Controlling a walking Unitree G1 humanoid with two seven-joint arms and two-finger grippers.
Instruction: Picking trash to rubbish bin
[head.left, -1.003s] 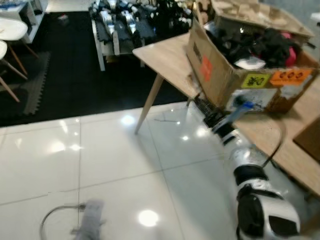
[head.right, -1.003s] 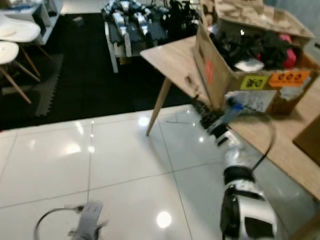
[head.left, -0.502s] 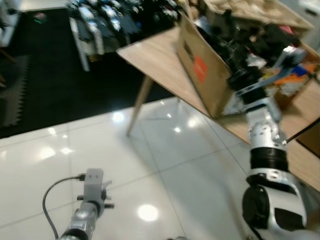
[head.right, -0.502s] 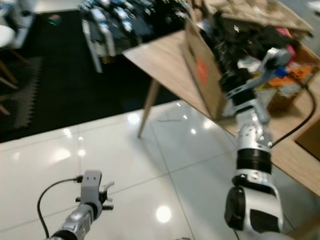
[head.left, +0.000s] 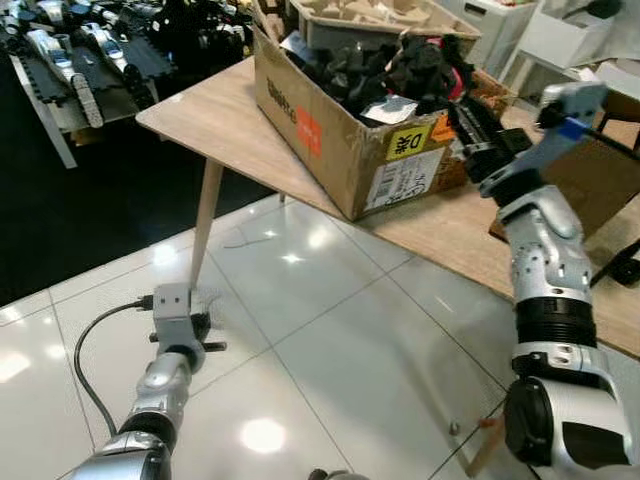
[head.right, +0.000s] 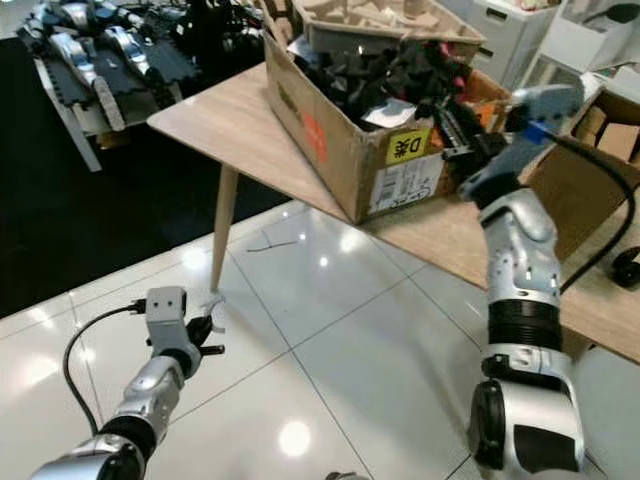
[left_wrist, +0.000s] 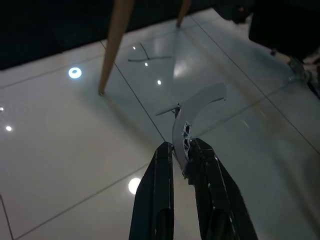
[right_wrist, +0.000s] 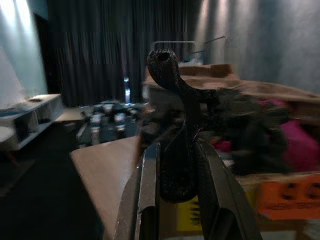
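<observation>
left gripper (left_wrist: 181, 152) low, right gripper (right_wrist: 176, 160) raised, both clamped

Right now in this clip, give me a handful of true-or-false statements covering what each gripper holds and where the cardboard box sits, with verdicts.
1. The left gripper is shut on a thin pale curved plastic scrap. True.
2. The right gripper is open with nothing in it. False: it is shut on a black curved plastic piece.
3. The open brown cardboard box stands on the white tiled floor. False: it stands on the light wooden table.
4. The box is packed with dark items. True.
5. The left gripper is raised over the table. False: it is low, over the floor near the wooden table leg.
</observation>
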